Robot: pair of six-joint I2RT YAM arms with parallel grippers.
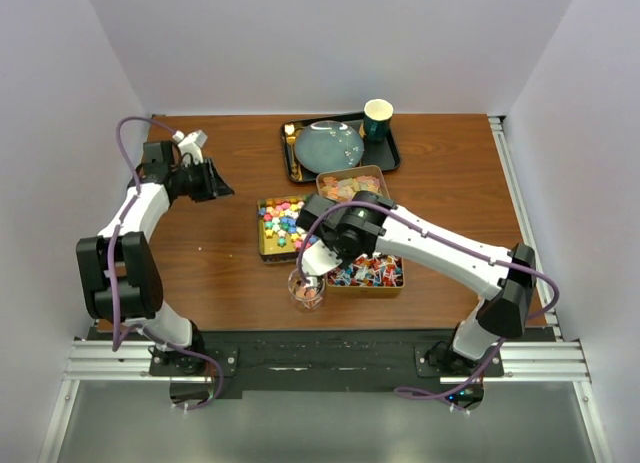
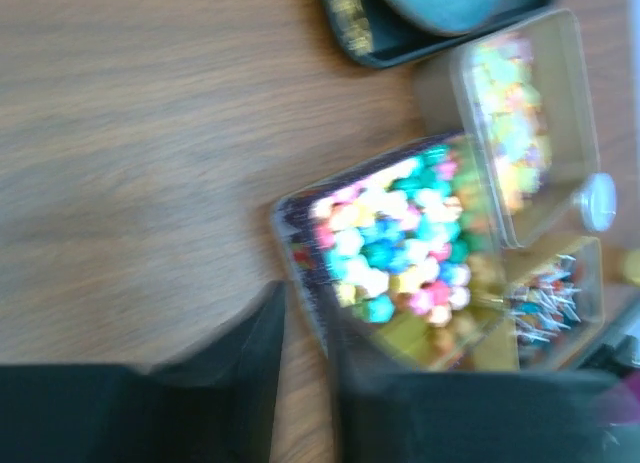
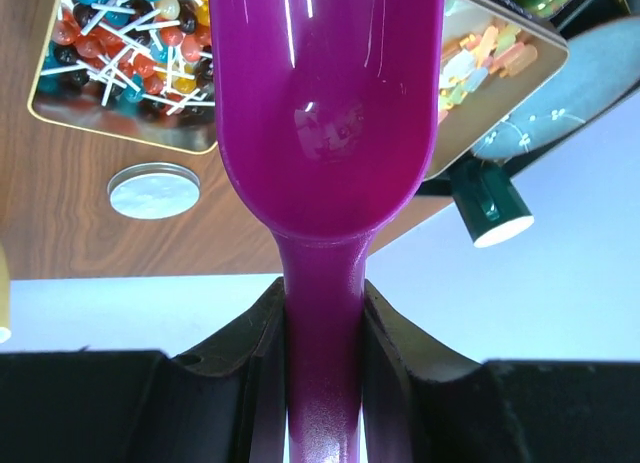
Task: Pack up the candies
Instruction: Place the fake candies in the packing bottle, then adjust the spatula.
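The candies lie in three gold tins: multicoloured stars, pale gummies, and red-blue-white wrapped pieces. My right gripper is shut on the handle of the purple scoop. It holds the scoop tilted over the candy tins. A small clear jar with a few candies in it stands at the table's near edge. My left gripper hovers left of the star tin, fingers a narrow gap apart, with nothing between them. The left wrist view is blurred.
A black tray at the back holds a grey-blue plate and a dark green cup. A round silver lid lies on the wood beside the wrapped-candy tin. White walls stand on three sides.
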